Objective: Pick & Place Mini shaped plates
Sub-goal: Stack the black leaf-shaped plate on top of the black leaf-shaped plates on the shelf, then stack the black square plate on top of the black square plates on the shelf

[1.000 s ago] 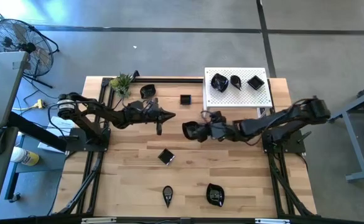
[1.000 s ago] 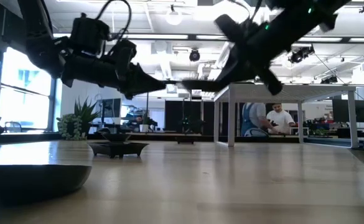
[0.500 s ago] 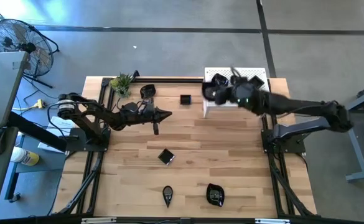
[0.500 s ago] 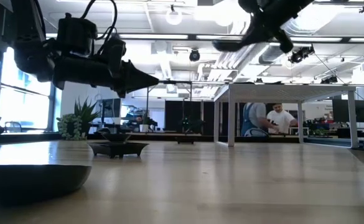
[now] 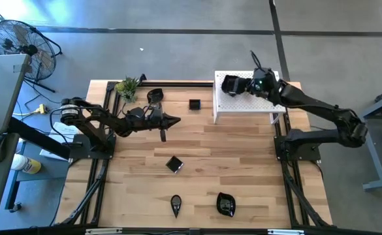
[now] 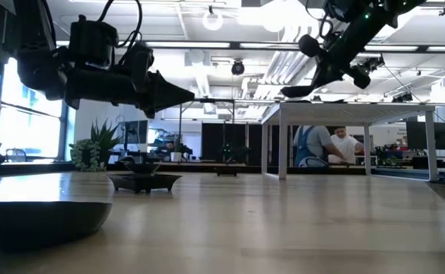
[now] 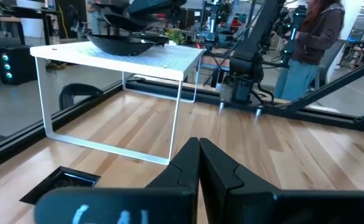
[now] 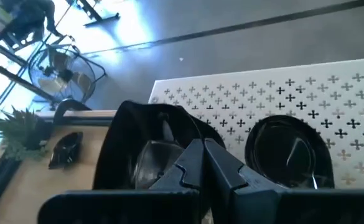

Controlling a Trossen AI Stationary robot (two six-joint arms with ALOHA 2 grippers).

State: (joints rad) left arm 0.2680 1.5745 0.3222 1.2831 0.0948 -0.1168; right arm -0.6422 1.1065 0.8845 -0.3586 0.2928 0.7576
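The right arm reaches far out over the white platform (image 5: 246, 104). Its right gripper (image 8: 201, 163) is clenched on the rim of a black plate (image 8: 141, 155) hanging just under the fingertips. Another plate (image 8: 289, 152) lies on the platform beside the fingers. The left gripper (image 5: 175, 120) hovers level above the table (image 5: 243, 163), fingers pressed together, empty.

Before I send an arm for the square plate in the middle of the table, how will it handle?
The square plate looks glossy, so shut fingers may slip on it. It seems small and rigid, probably light, and a push would likely slide it across the smooth wooden table. It looks set askew, so align the fingers with an edge.
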